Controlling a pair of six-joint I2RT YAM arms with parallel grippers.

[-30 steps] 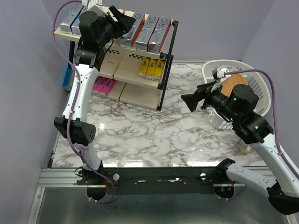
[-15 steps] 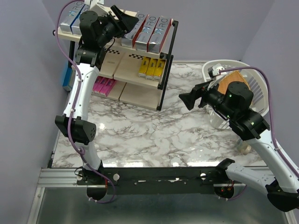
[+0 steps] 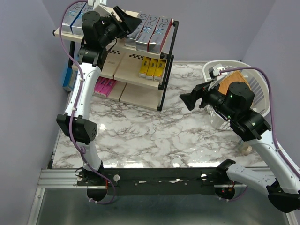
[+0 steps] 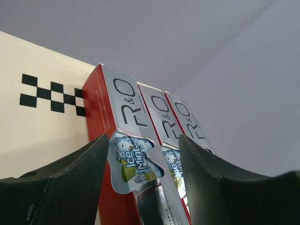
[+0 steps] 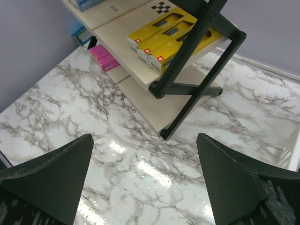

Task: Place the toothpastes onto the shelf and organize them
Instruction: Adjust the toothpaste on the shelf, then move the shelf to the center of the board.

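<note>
— Where are the toothpastes found?

— Silver-and-red toothpastes point(image 3: 152, 30) are laid side by side on the top board of the shelf point(image 3: 136, 96), at 11 o'clock on the counter point(image 3: 154, 136). Yellow boxes point(image 3: 153, 67) are kept on the middle board and pink boxes point(image 3: 104, 86) on the lowest.

— And the end effectors?

— The left end effector point(image 4: 144, 140) is held at the top board, spread around the box ends; contact cannot be told. The right end effector point(image 5: 144, 138) is spread wide, empty, towards 3 o'clock.
</note>
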